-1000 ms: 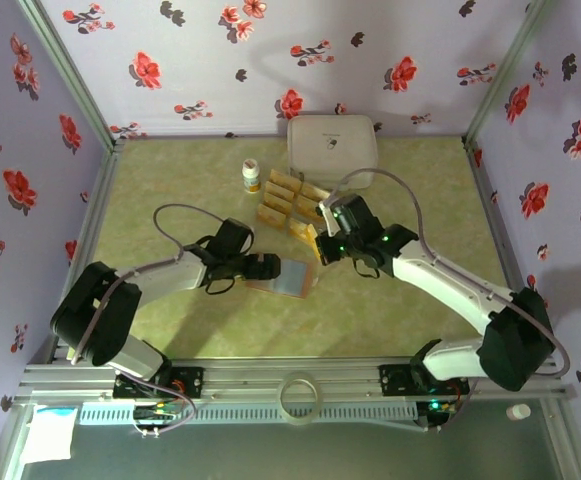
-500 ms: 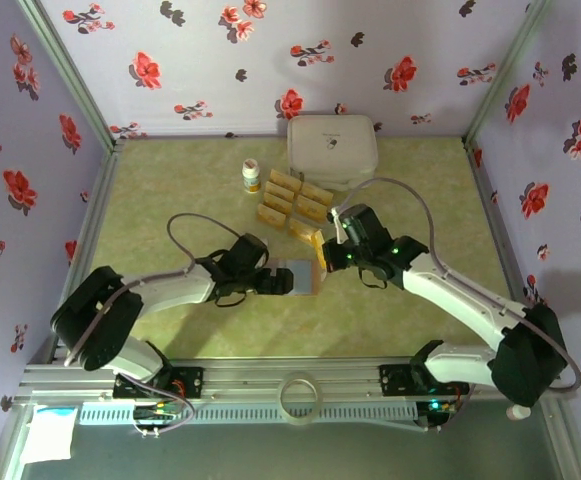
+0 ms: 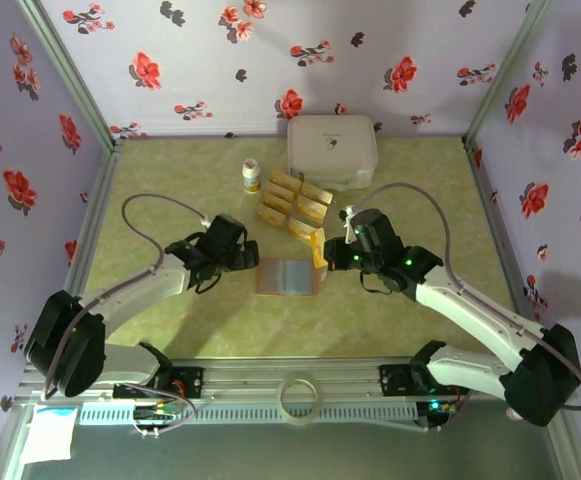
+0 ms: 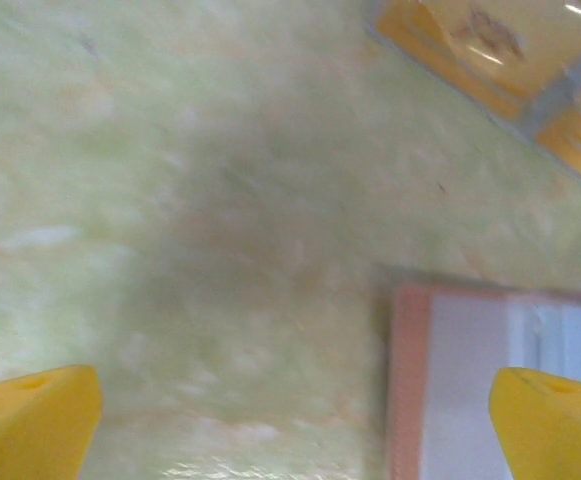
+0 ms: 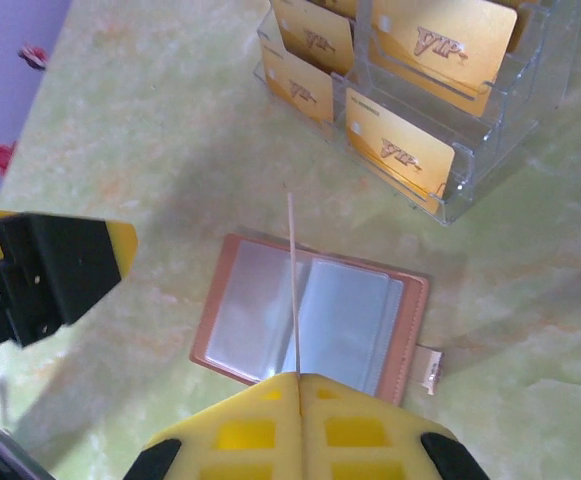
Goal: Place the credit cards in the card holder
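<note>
The right gripper (image 5: 298, 392) is clamped shut on 1 gold card (image 5: 293, 280), held upright on its edge over the card holder (image 5: 310, 318). The card does not touch it. The card holder lies opened flat on the bench (image 3: 170, 180), grey pockets up, between the 2 arms. The left gripper (image 4: 295, 415) has its jaws spread wide and grips nothing, just off the holder's left edge. Behind the holder the other credit cards (image 3: 292, 203) stand in a clear tiered rack (image 5: 515, 140). A small bottle (image 3: 251, 176) and a white box (image 3: 332, 150) sit further back.
</note>
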You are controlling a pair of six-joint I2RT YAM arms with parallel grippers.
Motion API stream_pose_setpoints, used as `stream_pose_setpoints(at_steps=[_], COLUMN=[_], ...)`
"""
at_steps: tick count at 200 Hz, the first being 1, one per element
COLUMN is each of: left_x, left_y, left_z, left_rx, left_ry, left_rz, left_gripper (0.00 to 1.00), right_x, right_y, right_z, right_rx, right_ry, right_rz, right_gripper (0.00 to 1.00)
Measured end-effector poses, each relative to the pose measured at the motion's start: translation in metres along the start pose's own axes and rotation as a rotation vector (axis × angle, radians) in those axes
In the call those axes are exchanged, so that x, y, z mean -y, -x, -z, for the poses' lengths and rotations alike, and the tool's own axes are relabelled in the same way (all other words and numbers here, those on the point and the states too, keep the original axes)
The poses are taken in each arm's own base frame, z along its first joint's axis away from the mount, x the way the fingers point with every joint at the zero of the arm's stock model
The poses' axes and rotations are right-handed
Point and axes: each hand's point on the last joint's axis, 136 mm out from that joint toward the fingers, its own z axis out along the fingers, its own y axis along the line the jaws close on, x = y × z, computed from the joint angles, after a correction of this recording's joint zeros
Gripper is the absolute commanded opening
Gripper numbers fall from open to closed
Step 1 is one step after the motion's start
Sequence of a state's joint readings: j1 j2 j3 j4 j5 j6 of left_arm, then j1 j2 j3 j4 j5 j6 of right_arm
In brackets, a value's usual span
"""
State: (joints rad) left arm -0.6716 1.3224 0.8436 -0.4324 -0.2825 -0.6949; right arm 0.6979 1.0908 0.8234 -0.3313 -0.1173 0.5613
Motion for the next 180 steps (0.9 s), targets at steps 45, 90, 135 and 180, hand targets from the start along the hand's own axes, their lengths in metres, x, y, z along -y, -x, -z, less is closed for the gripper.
stream_pose_setpoints(at_steps=[45,90,135,180], left_x=[-0.006,0.002,0.019,0.025], left_y=[0.013,0.002,-0.004,-0.027], left_z=[0.009,0.012,0.000,-0.026], left_rx=[0.001,-0.020,-0.044,-0.107], left_ry=[0.034,-0.053,-0.127,-0.142], left_rz=[-0.060,-0.120,-0.162,-0.201], left_gripper=[1.00,0.99,0.84,0.65], right_x=[-0.002,0.007,0.011,0.016], right_y=[0.002,-0.007,-0.012,-0.033], right_z=[0.009,0.000,-0.025,-0.061], right_rx=[0.084,0.130,0.136,0.088], right_ry=[0.059,0.097,0.122,0.180], right_rz=[-0.090,-0.192,-0.243,-0.284], right_gripper=[0.00,0.00,0.00,0.00])
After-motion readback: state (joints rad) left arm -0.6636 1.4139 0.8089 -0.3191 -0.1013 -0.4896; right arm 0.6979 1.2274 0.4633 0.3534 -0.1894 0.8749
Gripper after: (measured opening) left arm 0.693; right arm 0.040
